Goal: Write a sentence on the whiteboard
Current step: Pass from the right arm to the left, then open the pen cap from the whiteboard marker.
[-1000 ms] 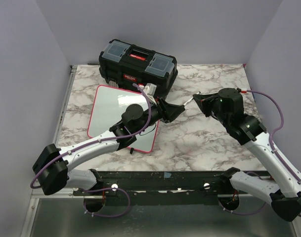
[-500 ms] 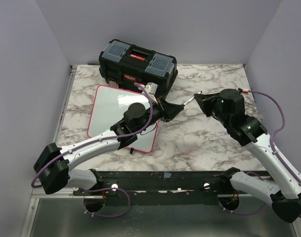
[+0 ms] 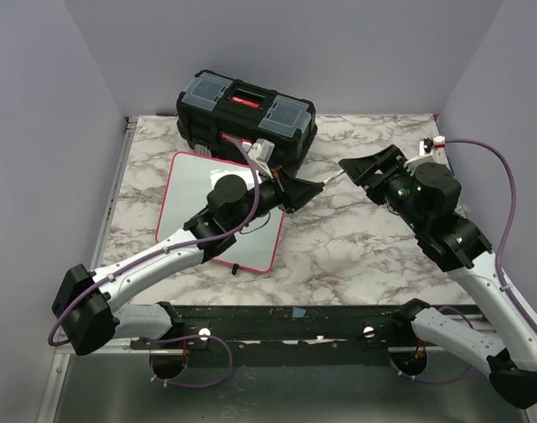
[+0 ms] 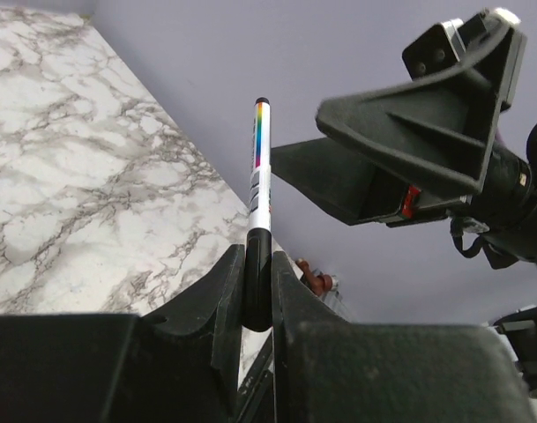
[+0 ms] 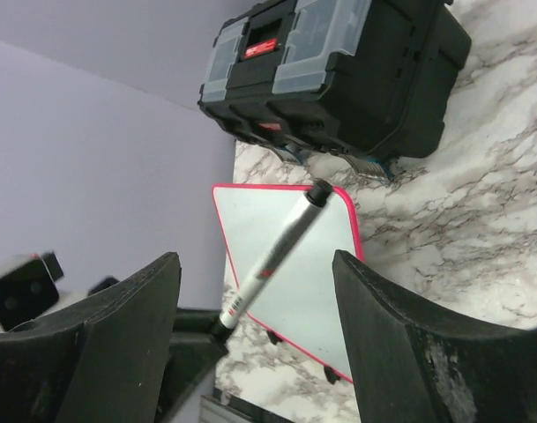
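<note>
On the marble-patterned table (image 3: 356, 256), a black toolbox (image 3: 246, 110) with a red latch and clear-lidded compartments sits at the far edge, left of centre. Just in front of it the whiteboard (image 3: 184, 189) lies flat on the table's left half, its red rim turned slightly askew and its far right corner close to the toolbox. The left arm reaches over the board's middle and far right part, hiding some of it.

Beyond the board's right edge, raised above the marble, the left gripper (image 3: 308, 189) is closed tightly on the black end of a marker (image 4: 260, 176). The marker's white barrel, printed with a rainbow stripe, sticks straight out past the fingertips toward the right arm.

Facing it from the right, the right gripper (image 3: 365, 169) has its jaws spread wide and grasps nothing. From the right wrist camera, the marker appears in the gap between the two fingers with the whiteboard behind it. From the left wrist camera, the right gripper sits just beside the marker's free end, apart from it.
</note>
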